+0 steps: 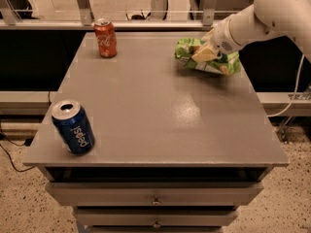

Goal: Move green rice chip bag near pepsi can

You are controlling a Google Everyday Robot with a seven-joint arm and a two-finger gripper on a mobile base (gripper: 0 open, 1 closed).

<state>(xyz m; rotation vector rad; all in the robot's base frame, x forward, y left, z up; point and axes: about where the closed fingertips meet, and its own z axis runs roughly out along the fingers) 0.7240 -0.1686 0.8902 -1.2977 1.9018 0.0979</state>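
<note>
The green rice chip bag is being lifted off the far right of the grey table. My gripper reaches in from the upper right on a white arm and sits on top of the bag, its tan fingers closed on the bag's middle. The pepsi can, dark blue with a silver top, stands upright near the table's front left corner, far from the bag.
An orange-red soda can stands upright at the far left of the table. Drawers sit under the front edge. A rail with posts runs behind the table. A cable hangs at the right.
</note>
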